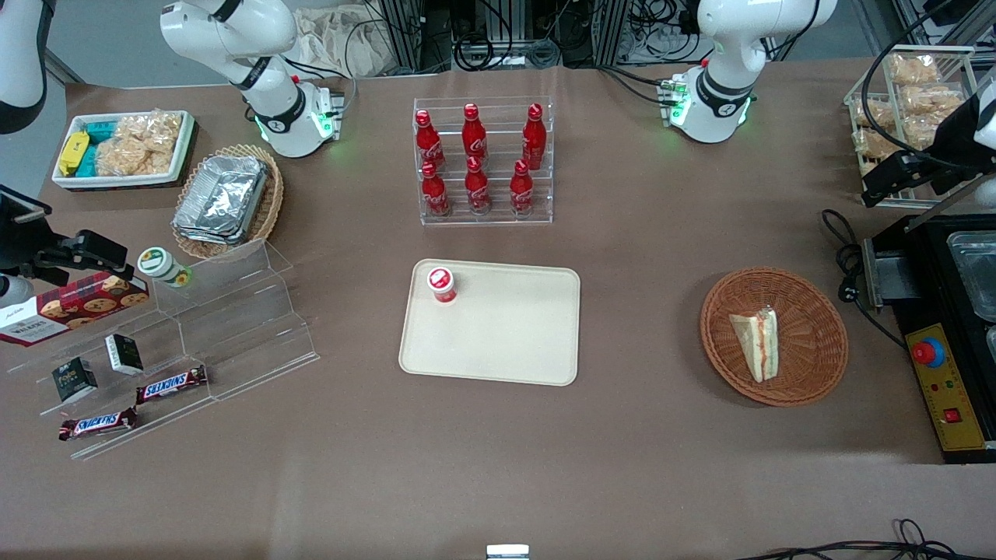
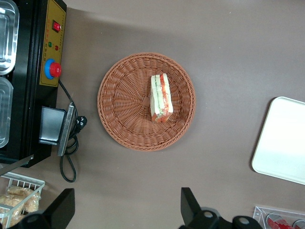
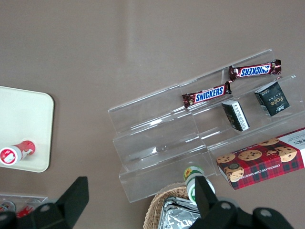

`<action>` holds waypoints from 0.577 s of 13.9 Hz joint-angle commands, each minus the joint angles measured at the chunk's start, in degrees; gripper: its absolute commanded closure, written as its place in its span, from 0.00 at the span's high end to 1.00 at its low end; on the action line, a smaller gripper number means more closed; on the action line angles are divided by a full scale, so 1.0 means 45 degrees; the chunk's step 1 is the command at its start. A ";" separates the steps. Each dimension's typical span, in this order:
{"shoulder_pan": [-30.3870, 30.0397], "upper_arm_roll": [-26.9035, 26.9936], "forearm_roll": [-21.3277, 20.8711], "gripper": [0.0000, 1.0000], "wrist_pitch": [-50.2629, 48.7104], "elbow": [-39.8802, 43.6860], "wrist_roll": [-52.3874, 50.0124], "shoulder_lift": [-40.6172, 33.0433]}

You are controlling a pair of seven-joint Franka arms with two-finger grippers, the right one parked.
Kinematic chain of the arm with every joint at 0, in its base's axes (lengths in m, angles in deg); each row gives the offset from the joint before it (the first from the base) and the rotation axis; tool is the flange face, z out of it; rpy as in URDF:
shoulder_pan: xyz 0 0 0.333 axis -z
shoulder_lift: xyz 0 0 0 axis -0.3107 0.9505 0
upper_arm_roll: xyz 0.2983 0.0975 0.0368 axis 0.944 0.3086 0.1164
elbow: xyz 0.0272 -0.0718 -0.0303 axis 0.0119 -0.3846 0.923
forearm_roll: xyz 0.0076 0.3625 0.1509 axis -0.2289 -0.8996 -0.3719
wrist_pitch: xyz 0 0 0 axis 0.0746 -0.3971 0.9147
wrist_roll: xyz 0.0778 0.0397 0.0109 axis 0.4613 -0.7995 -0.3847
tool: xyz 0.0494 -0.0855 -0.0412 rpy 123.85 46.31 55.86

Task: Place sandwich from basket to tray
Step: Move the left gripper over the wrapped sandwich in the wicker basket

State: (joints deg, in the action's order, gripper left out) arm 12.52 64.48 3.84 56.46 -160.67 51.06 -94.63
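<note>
Left gripper [image 2: 126,210] hangs high above the table toward the working arm's end, fingers [image 2: 188,202] spread wide, nothing between them. In the wrist view both black fingers frame bare brown tabletop [image 2: 214,57], with the basket [image 2: 119,102] lying clear of them, well apart.

Basket: round reddish-brown wicker, sitting flat on the table. Sandwich [image 2: 161,98] lies in it, off-centre, on the half toward the tray [image 1: 513,342]. Nothing lies over or against the sandwich; from above it is fully exposed.

Around the basket: a black appliance with a yellow control panel [image 1: 945,385] and red knob sits just beside it at the table's end, its black cable [image 1: 844,257] looping on the table near the basket rim but not touching it. A wire rack of bagged snacks [image 1: 906,101] stands farther from the front camera than the appliance.

Tray: beige, flat, mid-table, well apart from the basket with bare table between. A small red-capped cup [image 1: 442,283] stands upright on one corner; the rest of the tray surface is bare. A clear rack of red bottles [image 1: 482,159] stands farther from the front camera than the tray.

Sandwich orientation: wedge on its side, red and green filling stripe facing up. Long axis runs nearer-to-farther from the front camera, slightly slanted.
</note>
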 commanded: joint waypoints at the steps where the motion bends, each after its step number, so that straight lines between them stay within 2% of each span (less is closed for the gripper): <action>1: 0.0186 0.0134 -0.0458 1.00 -0.0234 0.0171 0.0085 0.0112; 5: 0.0148 0.0153 -0.0209 1.00 -0.0272 0.0189 -0.0090 0.0151; 7: 0.0070 0.0173 0.0396 1.00 -0.0253 0.0170 -0.0560 0.0637; 8: 0.0069 0.0173 0.0398 1.00 -0.0195 0.0170 -0.0638 0.1026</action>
State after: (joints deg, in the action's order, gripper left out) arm 12.52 64.78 4.43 55.96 -160.82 49.50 -93.19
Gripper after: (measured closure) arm 0.000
